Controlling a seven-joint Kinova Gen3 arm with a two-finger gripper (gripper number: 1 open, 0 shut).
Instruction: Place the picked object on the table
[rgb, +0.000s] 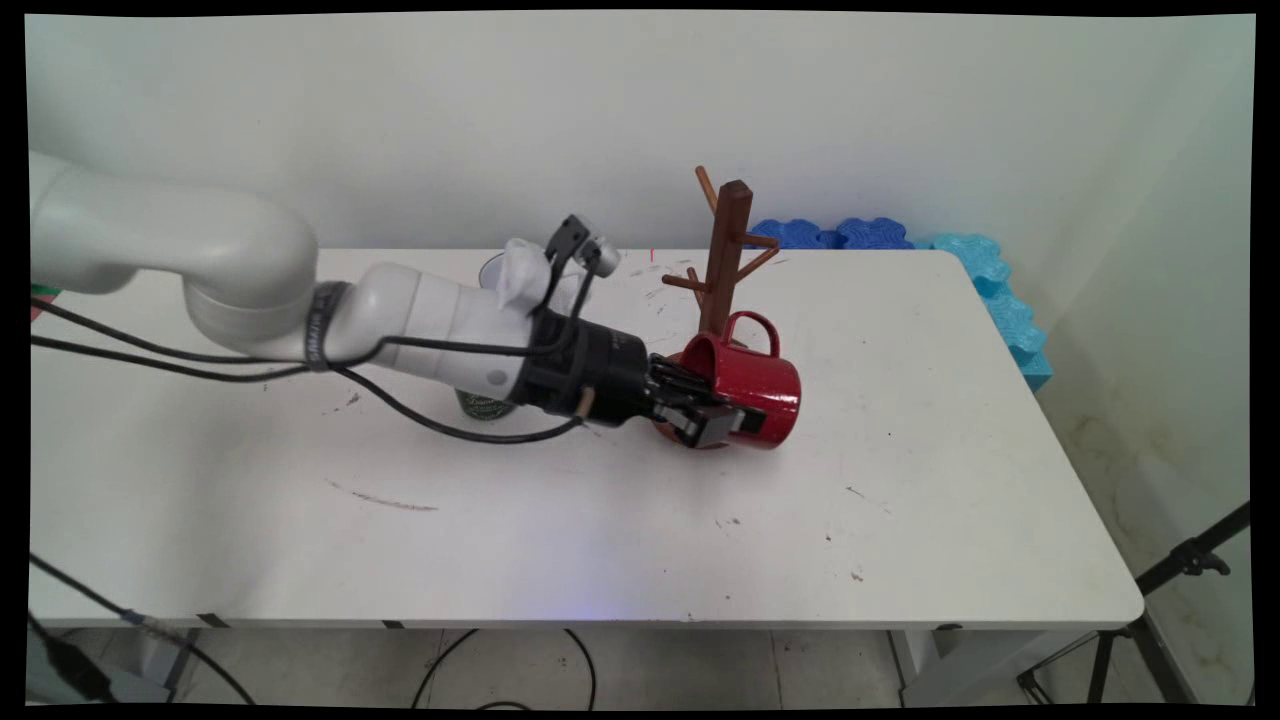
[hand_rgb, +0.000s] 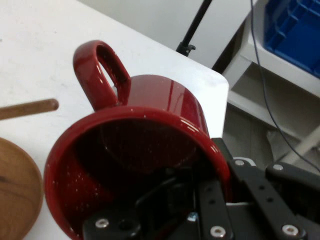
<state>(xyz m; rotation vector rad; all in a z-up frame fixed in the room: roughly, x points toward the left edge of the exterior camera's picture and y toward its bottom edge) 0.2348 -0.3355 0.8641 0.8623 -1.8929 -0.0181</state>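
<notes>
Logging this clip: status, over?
Gripper shut on red mug rim, one finger inside. Mug on its side, handle up. Wooden mug tree right behind; green-labelled can under the arm.

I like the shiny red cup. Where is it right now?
In the main view the glossy red enamel mug lies on its side mid-table, right against the brown wooden mug tree, with the black hand clamped on its rim.

I take this for a robotics lab: a scuffed white table (rgb: 600, 520) against a bare wall (rgb: 400, 120), loose cables (rgb: 500, 660) under it, a tripod (rgb: 1150, 620) at lower right, blue foam mats (rgb: 990, 270) stacked at upper right.
</notes>
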